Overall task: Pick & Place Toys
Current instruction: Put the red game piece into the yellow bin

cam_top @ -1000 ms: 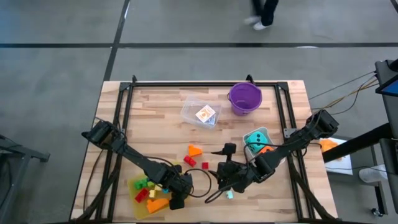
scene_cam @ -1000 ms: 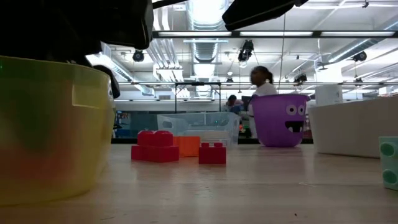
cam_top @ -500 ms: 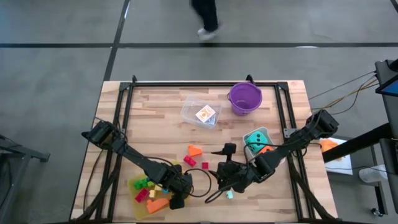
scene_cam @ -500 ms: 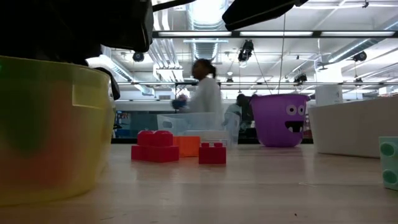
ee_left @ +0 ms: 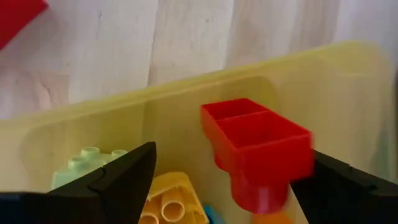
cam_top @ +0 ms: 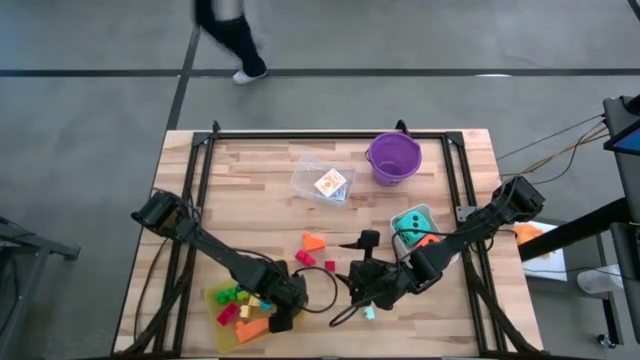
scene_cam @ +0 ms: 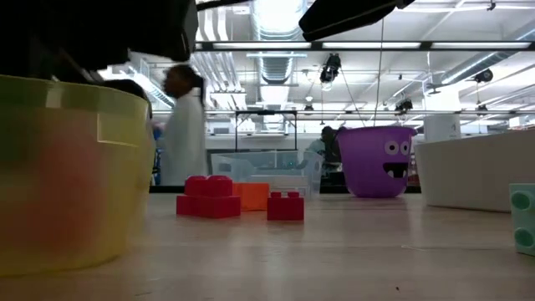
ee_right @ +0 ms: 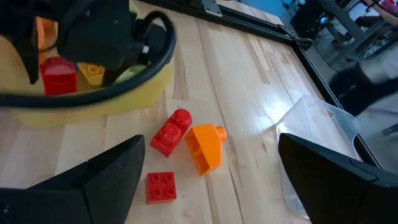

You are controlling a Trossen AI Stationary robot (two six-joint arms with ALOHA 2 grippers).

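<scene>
Near the table's front left, a yellow tray [cam_top: 214,297] holds several bricks in green, yellow, red and orange. My left gripper [cam_top: 278,318] hangs open over the tray's right end. A red brick [ee_left: 255,146] sits hollow side up between its spread fingers, inside the tray wall [ee_left: 186,106]; its lower part is blurred. My right gripper [cam_top: 358,280] stands open near the table's middle. Beyond it, two red bricks [ee_right: 171,132] [ee_right: 161,186] and an orange wedge [ee_right: 205,148] lie on the wood.
A small teal brick [cam_top: 369,313] lies near the front edge. A white tub [cam_top: 412,225] with a teal die stands at the right. A purple bucket [cam_top: 393,157] and a clear tub [cam_top: 325,180] with a card pack stand at the back. A person [cam_top: 225,30] walks past beyond the table.
Seen through the tray's wall in the low view, a reddish shape has sunk lower. The person beyond the table has walked toward the left. My right gripper has kept still.
</scene>
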